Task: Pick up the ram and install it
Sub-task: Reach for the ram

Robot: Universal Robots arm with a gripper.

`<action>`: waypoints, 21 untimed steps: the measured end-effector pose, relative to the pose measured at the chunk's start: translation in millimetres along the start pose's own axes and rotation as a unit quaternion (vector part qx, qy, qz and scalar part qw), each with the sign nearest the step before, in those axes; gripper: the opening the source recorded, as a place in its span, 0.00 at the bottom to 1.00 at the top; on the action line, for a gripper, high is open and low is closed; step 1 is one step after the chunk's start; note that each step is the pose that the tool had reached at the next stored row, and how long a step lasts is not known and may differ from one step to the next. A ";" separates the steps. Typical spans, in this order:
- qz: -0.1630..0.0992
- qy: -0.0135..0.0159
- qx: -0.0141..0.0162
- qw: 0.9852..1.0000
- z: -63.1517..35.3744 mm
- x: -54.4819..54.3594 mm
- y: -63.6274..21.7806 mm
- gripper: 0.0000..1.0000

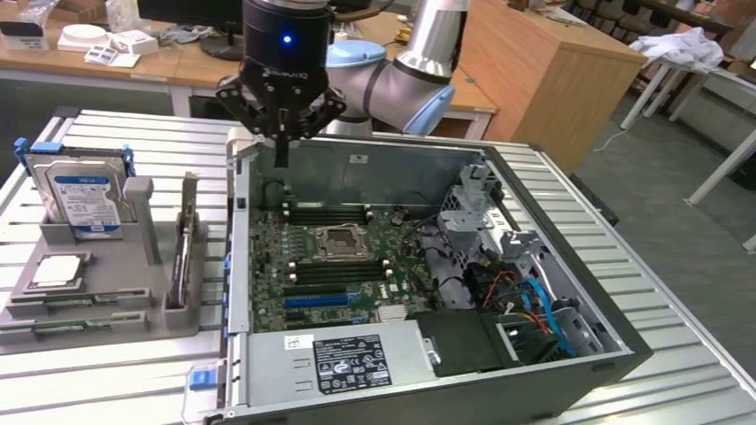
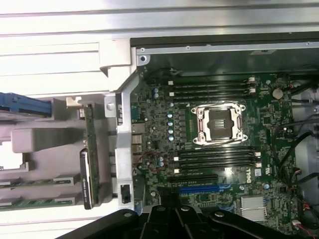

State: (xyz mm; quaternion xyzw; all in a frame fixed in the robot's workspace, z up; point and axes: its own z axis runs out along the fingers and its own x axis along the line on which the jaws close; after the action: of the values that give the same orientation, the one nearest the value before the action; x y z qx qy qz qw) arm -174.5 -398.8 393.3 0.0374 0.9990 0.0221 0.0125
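Nearest the camera, a grey metal power supply with a black label [image 1: 349, 361] sits at the front of the open dark-grey metal computer case [image 1: 603, 350], well below the jaws and nearer than them. The case rests on a slatted silver metal table [image 1: 119, 385].

And there's the ram [image 1: 71, 306] [image 2: 30, 182], a long, slim green circuit-board stick. It stands on its long edge in a slot at the near end of the grey plastic holder [image 1: 119, 276], well apart from the jaws: lower, nearer, and off to the exterior view's left of them. A second green strip lies just beside it.

Moving back, the green motherboard [image 1: 274, 266] [image 2: 149, 124] spreads across the case floor under the jaws. Its square silver CPU socket [image 1: 343, 239] [image 2: 219, 122] sits between rows of black memory slots [image 1: 333, 212] [image 2: 214, 89].

To the exterior view's left of the jaws, outside the case, a dark expansion card with a metal bracket [image 1: 184, 252] stands on edge in the holder. Beyond it a silver hard drive with a blue-white label [image 1: 81, 197] stands upright.

Now the black gripper [image 1: 281, 161]. Its jaws are pressed together into one thin point, aimed straight down. They hang over the case's far corner on the exterior view's left, touching neither board nor wall.

Behind them rises the silver and blue-grey arm [image 1: 413, 62], and farther back stands a wooden desk [image 1: 543, 71].
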 end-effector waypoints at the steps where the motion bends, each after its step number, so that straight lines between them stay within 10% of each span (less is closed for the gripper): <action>1: 0.000 0.000 0.000 1.000 -0.1 2.1 -0.1 0.11; 21: 0.000 0.000 0.000 1.000 -1.3 48.3 -2.9 0.11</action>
State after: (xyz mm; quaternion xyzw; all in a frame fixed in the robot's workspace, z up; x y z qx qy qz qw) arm -222.9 -398.1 393.3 0.0374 0.9990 0.0221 0.0125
